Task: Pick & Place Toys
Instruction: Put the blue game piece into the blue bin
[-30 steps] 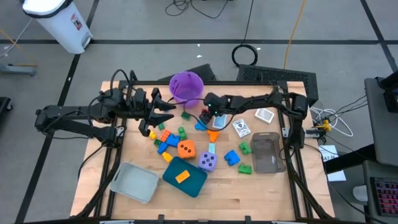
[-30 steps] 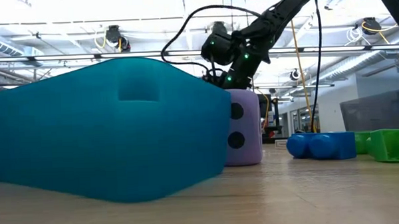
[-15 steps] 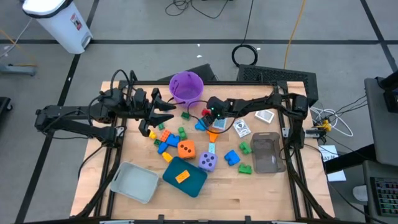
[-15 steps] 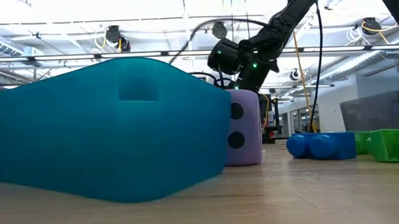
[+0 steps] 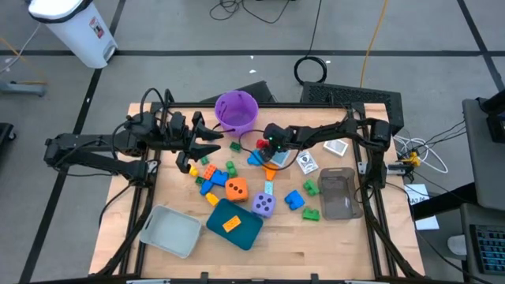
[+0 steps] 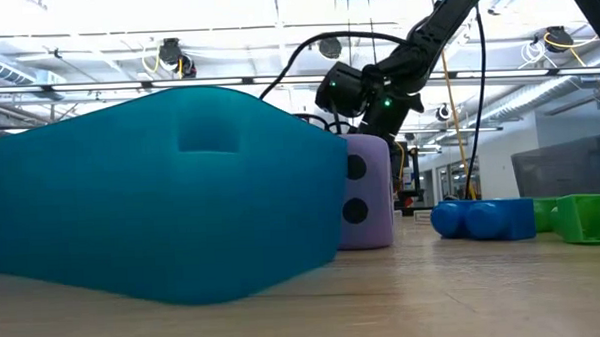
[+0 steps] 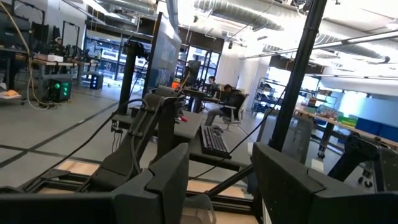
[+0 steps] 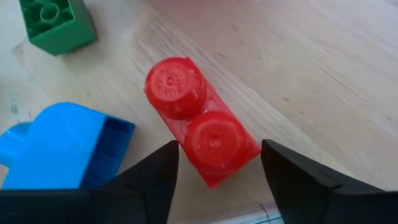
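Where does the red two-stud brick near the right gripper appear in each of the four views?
High view: the red brick is barely visible at the table's middle, just left of the right gripper.
Low view: not visible; the teal tray blocks it.
Left wrist view: not in it.
Right wrist view: centre, between the open fingers.
Shared landmark: the blue brick beside it, also in the high view.

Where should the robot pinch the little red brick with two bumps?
Best from straight above, pinching the red brick across its two long flat sides. It lies flat, studs up, and the right gripper hangs open over one end, a finger on each side.
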Controlling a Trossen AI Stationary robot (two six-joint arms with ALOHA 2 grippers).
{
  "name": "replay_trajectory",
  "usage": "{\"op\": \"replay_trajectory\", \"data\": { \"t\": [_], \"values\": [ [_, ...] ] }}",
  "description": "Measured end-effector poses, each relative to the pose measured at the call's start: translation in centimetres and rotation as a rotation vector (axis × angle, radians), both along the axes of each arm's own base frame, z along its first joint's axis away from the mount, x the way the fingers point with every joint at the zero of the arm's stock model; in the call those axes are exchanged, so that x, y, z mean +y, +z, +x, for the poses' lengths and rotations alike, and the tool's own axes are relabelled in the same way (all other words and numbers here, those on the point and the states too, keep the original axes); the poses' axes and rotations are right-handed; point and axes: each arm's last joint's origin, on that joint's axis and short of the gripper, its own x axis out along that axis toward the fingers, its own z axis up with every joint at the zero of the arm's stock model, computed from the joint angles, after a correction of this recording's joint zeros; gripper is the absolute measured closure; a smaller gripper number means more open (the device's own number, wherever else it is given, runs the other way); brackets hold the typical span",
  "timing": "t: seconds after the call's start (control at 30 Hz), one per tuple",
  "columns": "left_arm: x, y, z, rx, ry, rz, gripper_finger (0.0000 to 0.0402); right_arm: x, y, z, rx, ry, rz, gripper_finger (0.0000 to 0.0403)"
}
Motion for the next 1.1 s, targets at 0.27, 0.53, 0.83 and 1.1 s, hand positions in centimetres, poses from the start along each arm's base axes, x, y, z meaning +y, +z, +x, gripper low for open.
{"op": "replay_trajectory", "data": {
  "t": [0.27, 0.53, 0.83, 1.1],
  "values": [
    [0.0, 0.0, 0.0, 0.0, 0.0, -0.003, 0.0215, -0.1, 0.4, 0.7, -0.074, 0.103, -0.025, 0.0274],
    [0.0, 0.0, 0.0, 0.002, -0.003, -0.016, 0.0215, -0.1, 2.8, 1.4, -0.241, 0.172, -0.047, 0.0352],
    [0.0, 0.0, 0.0, 0.003, -0.005, -0.02, 0.0215, 0.0, 4.4, 1.3, -0.312, 0.265, -0.036, 0.0401],
    [0.0, -0.2, 0.1, 0.026, -0.004, -0.019, 0.0215, 1.7, 5.3, 2.2, -0.478, 0.442, 0.145, 0.0326]
  ]
}}
